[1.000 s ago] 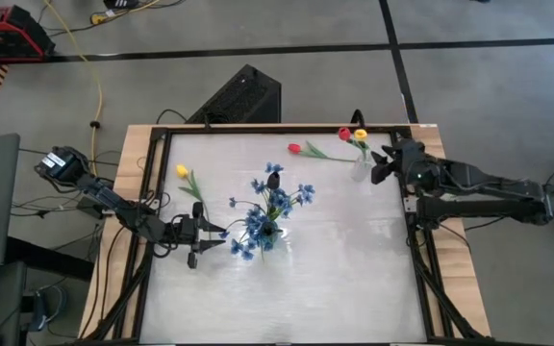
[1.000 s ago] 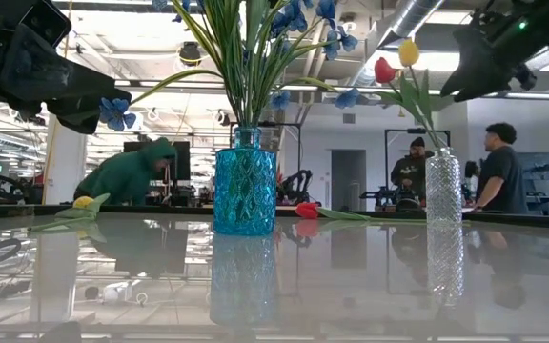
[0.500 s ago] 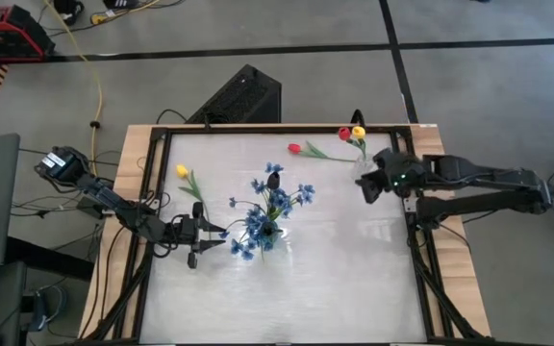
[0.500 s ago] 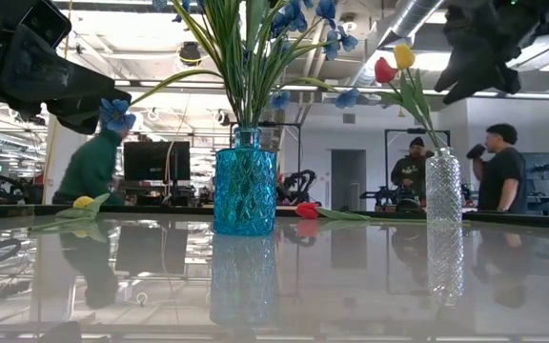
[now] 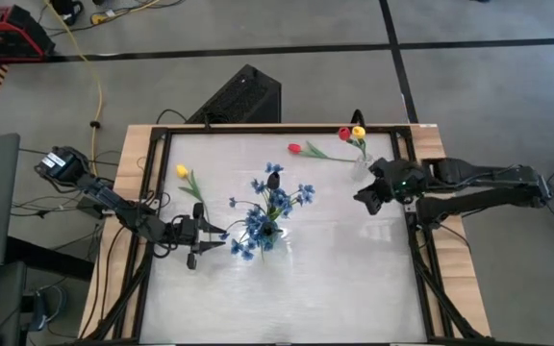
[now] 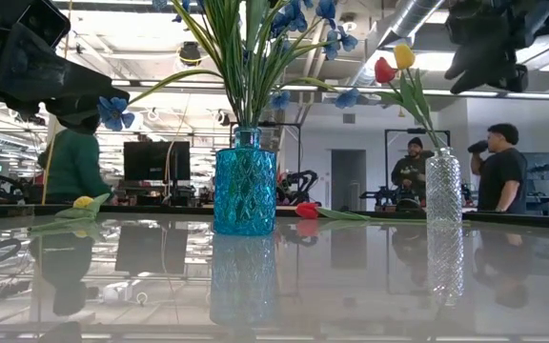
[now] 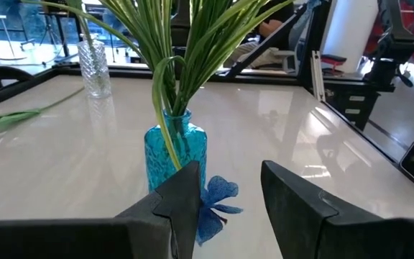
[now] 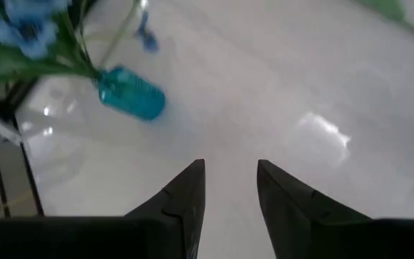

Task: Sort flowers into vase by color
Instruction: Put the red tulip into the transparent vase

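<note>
- High view: we see the blue vase (image 5: 266, 231) mid-table, full of blue sprays (image 5: 275, 205). The clear vase (image 5: 361, 169) stands near the far right corner with a red tulip (image 5: 344, 134) and a yellow tulip (image 5: 359, 133) in it. One loose red tulip (image 5: 294, 148) lies on the table by the far edge, and one loose yellow tulip (image 5: 182, 172) lies on the left. The left gripper (image 5: 221, 236) hovers just beside the blue vase; the right gripper (image 5: 362, 197) hangs near the clear vase.
- Low view: the blue vase (image 6: 245, 191) and the clear vase (image 6: 442, 191) stand upright, well apart, with the loose red tulip (image 6: 306, 210) lying between and behind them. People stand in the room beyond.
- Left wrist view: the left gripper (image 7: 228, 191) has parted fingers with nothing between them; a drooping blue blossom (image 7: 216, 194) sits just ahead. We judge a forward move could snag it and tip the vase.
- Right wrist view: the right gripper (image 8: 230, 188) shows a narrow gap and holds nothing, above bare table (image 8: 279, 86). We judge a careless swing toward the loose red tulip could knock the slim clear vase over.
</note>
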You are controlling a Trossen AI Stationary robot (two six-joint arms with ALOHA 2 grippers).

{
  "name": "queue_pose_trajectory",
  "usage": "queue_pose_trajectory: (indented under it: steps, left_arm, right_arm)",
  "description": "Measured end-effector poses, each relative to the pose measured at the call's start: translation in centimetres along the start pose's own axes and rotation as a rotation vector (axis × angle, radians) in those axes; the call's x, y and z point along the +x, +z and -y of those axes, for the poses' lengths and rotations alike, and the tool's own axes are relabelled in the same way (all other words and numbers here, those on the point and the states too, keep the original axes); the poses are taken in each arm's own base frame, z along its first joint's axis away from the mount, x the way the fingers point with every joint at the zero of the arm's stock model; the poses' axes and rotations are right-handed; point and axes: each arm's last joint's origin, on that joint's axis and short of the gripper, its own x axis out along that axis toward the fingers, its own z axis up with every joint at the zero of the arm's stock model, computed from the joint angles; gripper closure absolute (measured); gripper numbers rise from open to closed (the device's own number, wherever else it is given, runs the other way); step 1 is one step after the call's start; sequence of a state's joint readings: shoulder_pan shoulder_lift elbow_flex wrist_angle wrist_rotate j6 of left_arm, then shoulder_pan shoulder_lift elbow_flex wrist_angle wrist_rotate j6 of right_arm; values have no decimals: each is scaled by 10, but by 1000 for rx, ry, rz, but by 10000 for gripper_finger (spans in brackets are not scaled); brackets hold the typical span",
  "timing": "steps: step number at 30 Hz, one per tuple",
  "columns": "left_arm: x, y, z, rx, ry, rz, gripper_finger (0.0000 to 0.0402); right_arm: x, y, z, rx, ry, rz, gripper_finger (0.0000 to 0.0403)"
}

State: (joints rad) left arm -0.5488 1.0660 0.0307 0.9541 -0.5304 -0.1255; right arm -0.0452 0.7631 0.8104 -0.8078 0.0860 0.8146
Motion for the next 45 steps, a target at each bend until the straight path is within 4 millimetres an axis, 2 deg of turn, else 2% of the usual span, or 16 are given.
queue_pose_trajectory:
  steps: [8,14,18,24,27,31,33,39,45]
  left_arm:
    - [0,-1,0,4,1,-6,265]
    - [0,-1,0,5,1,-6,265]
    - [0,-1,0,5,1,-6,265]
    - [0,-1,0,13,1,-6,265]
    - [0,-1,0,12,1,-6,265]
    - [0,-1,0,4,0,-6,265]
    - [0,-2,0,9,2,-15,265]
    - [0,-4,-1,30,16,-39,265]
    - [0,-4,-1,30,30,-38,265]
  right_arm:
    - [-28,6,16,40,-20,191,265]
    - [-44,14,34,133,-251,475,276]
    - [-45,22,45,209,-397,576,280]
    - [-23,53,66,246,-472,498,280]
    - [-12,73,90,305,-468,448,280]
    - [-8,95,128,412,-460,461,280]
    - [0,102,145,455,-438,424,280]
    - [34,115,181,534,-389,323,280]
    - [69,124,204,511,-376,278,280]
